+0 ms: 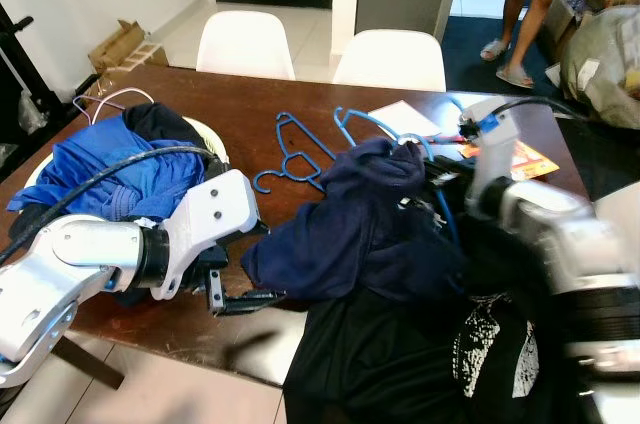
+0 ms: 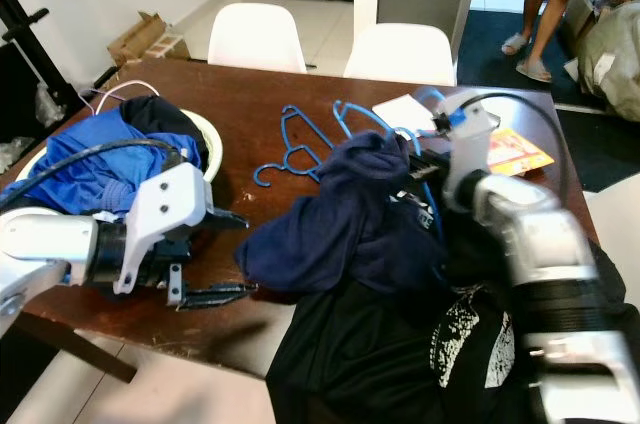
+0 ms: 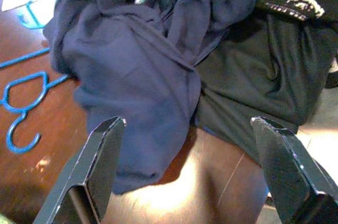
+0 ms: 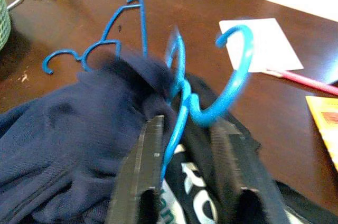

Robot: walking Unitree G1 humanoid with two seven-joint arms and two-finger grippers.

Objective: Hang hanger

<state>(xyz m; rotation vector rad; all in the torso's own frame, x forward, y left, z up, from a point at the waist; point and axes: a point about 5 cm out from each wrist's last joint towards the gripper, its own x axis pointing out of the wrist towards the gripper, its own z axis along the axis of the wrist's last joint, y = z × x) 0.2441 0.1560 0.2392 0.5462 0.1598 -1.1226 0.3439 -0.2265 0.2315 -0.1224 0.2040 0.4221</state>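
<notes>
Black fingers of the right tool [image 4: 185,182] are parted around a light-blue hanger's wire just below the hook. The navy garment [image 1: 350,224] is draped over that hanger and touches the fingers on one side; beneath it lies a black printed shirt [image 1: 440,354] spilling over the near edge of the dark wood surface [image 1: 230,119]. Left tool [image 3: 195,171] hovers near the front edge, its fingers wide apart, pointed at the navy garment's hem. One more blue hanger lies flat mid-surface. Toward the left edge, a basket [image 2: 205,134] heaped with blue clothes [image 1: 110,174]. White paper [image 4: 261,42] sits by the far edge. Two white chairs [image 1: 245,44] stand beyond the far edge.
</notes>
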